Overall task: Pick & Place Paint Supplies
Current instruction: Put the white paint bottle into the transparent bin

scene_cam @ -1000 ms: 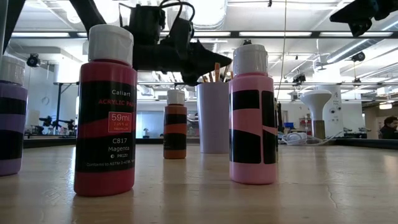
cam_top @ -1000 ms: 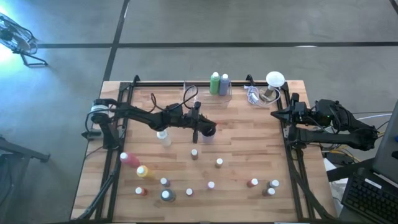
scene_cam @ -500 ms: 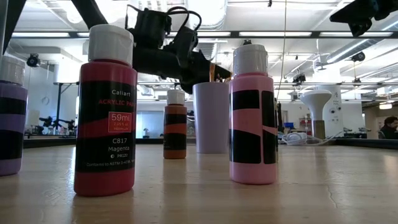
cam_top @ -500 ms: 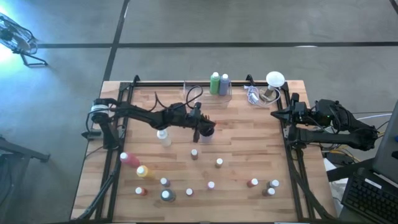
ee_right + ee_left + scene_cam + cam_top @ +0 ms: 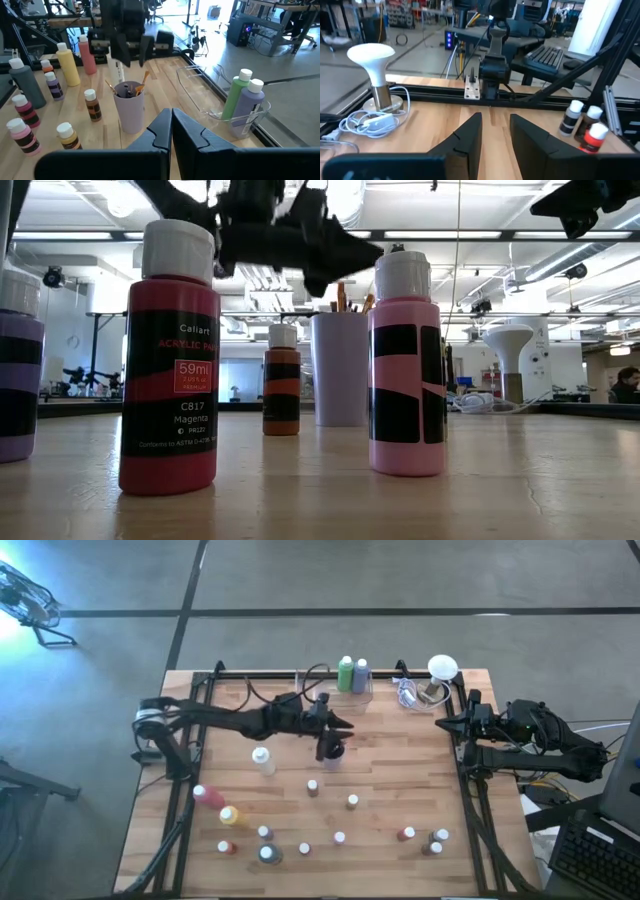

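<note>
- Since half a second ago the left gripper (image 5: 333, 732) has risen off the lavender plastic cup (image 5: 331, 754); in the low view it now hangs above the cup's rim, where before it dipped to the rim, and the brush tips still show.
- Its fingers (image 5: 470, 135) stand slightly apart with nothing between them, seen in the left wrist view.
- The cup stands upright near the middle of the wooden counter (image 5: 400, 770), holding thin paintbrushes (image 5: 141, 83) with wooden tips poking up.
- The right gripper (image 5: 448, 723) waits at the counter's right edge, its fingers (image 5: 160, 131) pressed together on nothing.
- A clear plastic bin (image 5: 335, 692) at the far edge holds a tall green bottle (image 5: 345, 673) and a tall purple bottle (image 5: 360, 674), both upright.
- Small white-capped paint bottles stand scattered across the near half of the counter; a magenta bottle (image 5: 168, 360) and a pink bottle (image 5: 405, 365) stand closest to the low camera, a small orange-brown bottle (image 5: 282, 380) just left of the cup.
- A white mushroom-shaped lamp (image 5: 441, 672) sits at the far right corner.
</note>
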Robot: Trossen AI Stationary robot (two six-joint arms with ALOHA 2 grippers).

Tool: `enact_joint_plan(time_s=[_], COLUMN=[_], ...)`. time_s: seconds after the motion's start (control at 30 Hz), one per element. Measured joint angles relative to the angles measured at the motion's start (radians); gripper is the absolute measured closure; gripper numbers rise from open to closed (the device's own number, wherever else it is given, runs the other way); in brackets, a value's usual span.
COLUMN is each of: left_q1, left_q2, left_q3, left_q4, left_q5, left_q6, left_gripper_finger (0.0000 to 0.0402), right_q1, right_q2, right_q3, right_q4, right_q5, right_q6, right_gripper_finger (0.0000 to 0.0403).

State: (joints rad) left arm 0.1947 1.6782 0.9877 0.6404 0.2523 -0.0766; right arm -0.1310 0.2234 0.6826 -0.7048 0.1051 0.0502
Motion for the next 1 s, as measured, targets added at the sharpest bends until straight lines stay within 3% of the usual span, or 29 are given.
enact_joint_plan(time_s=[0.37, 0.73, 1.0], left_q1=[-0.011, -0.164, -0.268], left_q2=[-0.252, -0.458, -0.531], left_q3=[0.212, 0.341, 0.350], left_q4=[-0.632, -1.064, -1.296], left_q5=[-0.088, -0.603, -0.818], left_q6=[0.010, 0.012, -0.132], left_gripper_finger=[0.0294, 0.0301, 0.0262], right_q1=[0.000, 0.000, 0.000], right_q2=[0.000, 0.000, 0.000], right_q3=[0.000, 0.000, 0.000], right_q4=[0.000, 0.000, 0.000], right_q5=[0.000, 0.000, 0.000], right_q6=[0.000, 0.001, 0.001], right_gripper_finger=[0.0394, 0.0394, 0.0394])
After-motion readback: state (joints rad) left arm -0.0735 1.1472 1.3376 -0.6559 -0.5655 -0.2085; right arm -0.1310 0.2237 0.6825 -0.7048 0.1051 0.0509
